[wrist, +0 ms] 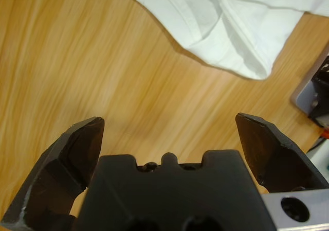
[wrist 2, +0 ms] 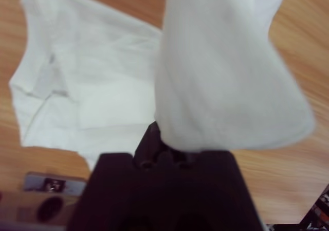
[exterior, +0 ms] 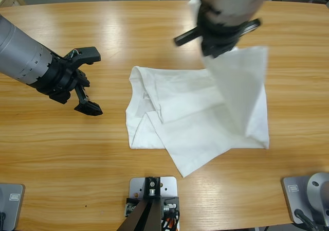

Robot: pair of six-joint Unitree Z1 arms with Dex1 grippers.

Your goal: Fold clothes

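The soft white cotton shirt [exterior: 198, 112] lay crumpled mid-table [exterior: 61, 148], one smooth flap lifted. The right gripper [exterior: 218, 43] pinched that flap and held it up. The left gripper [exterior: 87, 82] hung spread and empty beside the shirt's rounded folded edge [wrist: 241, 61].

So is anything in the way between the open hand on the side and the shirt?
No, nothing visible. The left hand hovers open over bare table, apart from the shirt. Only wood lies between them. The right hand holds up one edge of the shirt.
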